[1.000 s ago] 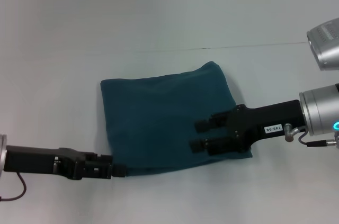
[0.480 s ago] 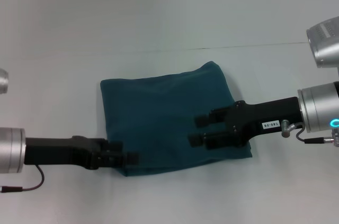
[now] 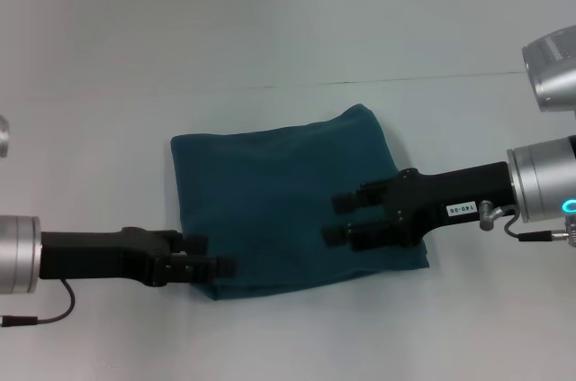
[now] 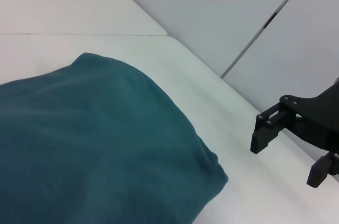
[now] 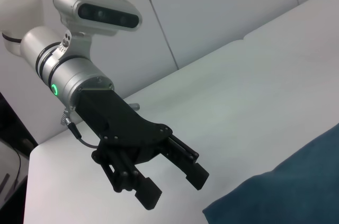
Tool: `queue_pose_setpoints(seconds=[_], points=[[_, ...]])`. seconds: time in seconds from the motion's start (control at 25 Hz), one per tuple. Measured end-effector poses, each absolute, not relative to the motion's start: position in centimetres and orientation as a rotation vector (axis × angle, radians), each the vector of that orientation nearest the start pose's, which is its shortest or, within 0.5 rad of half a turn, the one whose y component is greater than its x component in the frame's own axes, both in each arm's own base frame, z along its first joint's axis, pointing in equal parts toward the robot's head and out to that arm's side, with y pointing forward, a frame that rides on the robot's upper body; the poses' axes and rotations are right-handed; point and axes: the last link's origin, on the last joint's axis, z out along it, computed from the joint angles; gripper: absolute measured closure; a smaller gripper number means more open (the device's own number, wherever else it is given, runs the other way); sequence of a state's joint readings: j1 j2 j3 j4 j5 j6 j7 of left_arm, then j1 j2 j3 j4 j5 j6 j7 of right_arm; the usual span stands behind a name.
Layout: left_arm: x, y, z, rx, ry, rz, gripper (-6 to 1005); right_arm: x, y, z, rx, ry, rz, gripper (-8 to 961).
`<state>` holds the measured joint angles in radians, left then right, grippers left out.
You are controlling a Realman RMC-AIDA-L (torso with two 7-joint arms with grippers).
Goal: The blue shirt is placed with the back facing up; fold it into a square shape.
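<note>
The blue shirt [image 3: 288,205], soft knit, lies squarish; both hands [image 3: 214,255] [image 3: 335,219] released.

Lighting: bright, even, diffuse overhead. Shadows: faint, soft under both arms. Tabletop [image 3: 270,30]: pale, slightly washed out, no hard glare. Focus: head view soft; wrist views moderately sharp.

The shirt [image 3: 279,196], plain dark teal, is seen folded into a rough square, laid flat on the desk [image 3: 270,30].
</note>
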<state>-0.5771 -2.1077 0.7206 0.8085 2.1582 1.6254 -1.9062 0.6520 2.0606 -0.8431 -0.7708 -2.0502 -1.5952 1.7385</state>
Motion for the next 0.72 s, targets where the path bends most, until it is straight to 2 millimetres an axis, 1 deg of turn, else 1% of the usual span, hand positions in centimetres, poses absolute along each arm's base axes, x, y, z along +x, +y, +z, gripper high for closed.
queue_pose_setpoints(seconds=[0.48, 0.72], points=[[-24.13, 33.39, -0.08, -2.782, -1.161, -0.539, 160, 20.83, 35.73, 0.03, -2.910, 0.771, 0.548, 297], [-23.88, 33.01, -0.23, -2.851, -1.079, -0.508, 160, 20.82, 35.76, 0.00, -2.910, 0.771, 0.546, 297]])
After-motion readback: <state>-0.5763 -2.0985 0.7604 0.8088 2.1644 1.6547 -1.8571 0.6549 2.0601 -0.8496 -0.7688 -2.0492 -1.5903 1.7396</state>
